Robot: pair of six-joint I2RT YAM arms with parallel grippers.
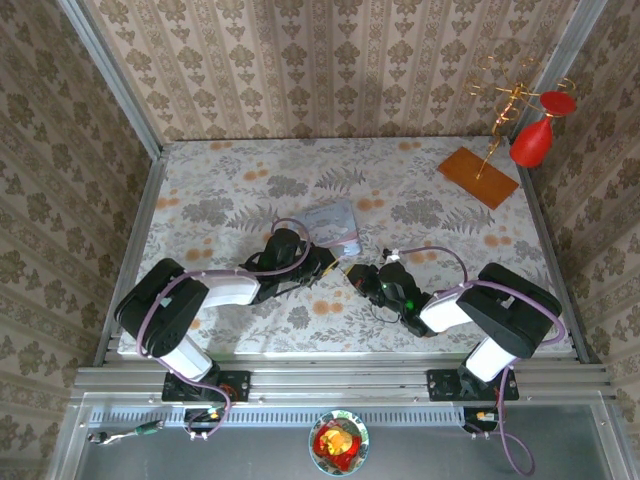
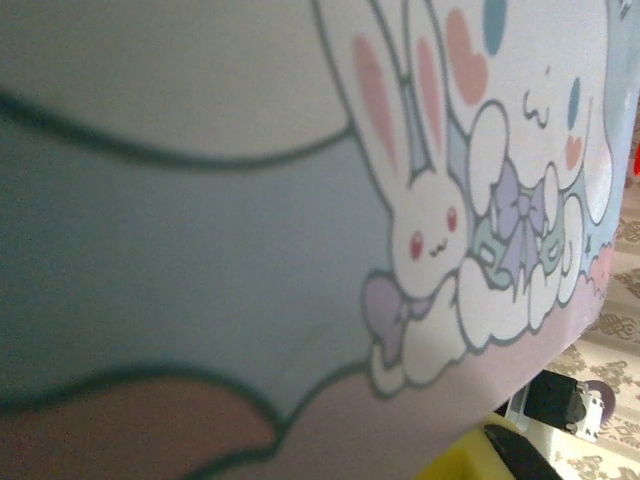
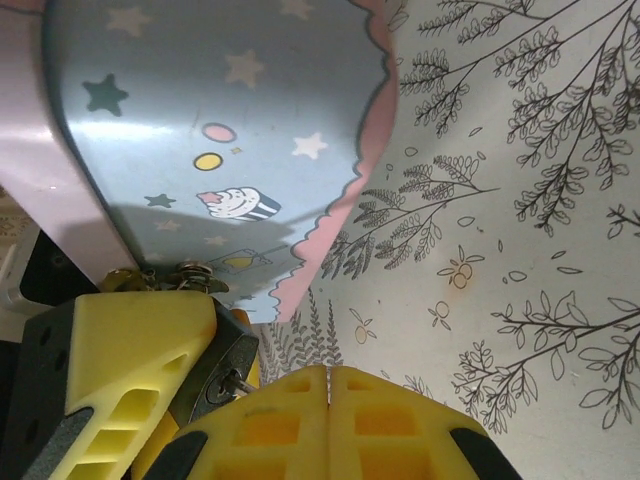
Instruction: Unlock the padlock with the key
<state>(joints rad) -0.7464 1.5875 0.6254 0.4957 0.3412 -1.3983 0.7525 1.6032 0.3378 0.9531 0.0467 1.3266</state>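
- Up close, our right end effector (image 3: 328, 395) has its ribbed yellow fingers pressed seam to seam beside the key (image 3: 238, 381), a thin metal pin; we cannot tell whether they pinch it.
- Our left end effector (image 1: 342, 268) clamps the padlock (image 3: 222, 362), a small dark metal block.
- Just above it, the glossy pale blue tin (image 3: 220, 120) carries stars, a cupcake (image 3: 238, 203) and a white rabbit (image 2: 425, 225).
- It lies on the leaf-printed surface (image 3: 520, 250).

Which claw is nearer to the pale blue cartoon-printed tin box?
Left. The left claw sits right at the near edge of the pale blue cartoon-printed tin box; the right claw is slightly farther back, toward the arm bases and to the right.
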